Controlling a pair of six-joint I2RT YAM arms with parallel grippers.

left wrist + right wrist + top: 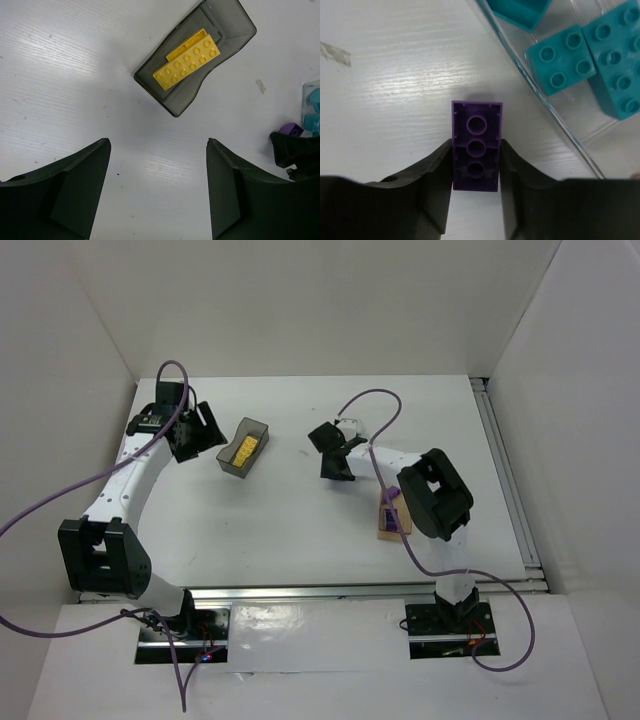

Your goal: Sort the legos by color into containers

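Note:
My right gripper (476, 150) is shut on a purple lego (476, 131), hollow underside facing the camera, close over the white table beside the clear bin (547, 102). That bin holds teal legos (560, 60). In the top view the right gripper (335, 453) is at mid table. My left gripper (158, 147) is open and empty over bare table, just short of the smoky dark grey bin (227, 47), which holds yellow legos (187, 65). The left gripper (192, 430) is left of that bin (243, 447). The tan-orange bin (385, 528) holds a purple lego (391, 508), partly hidden by my right arm.
The table is white, with white walls at the back and both sides and a metal rail along the right edge (505, 480). In the left wrist view the right gripper's fingers (295, 150) and its purple lego (291, 130) show at the right edge.

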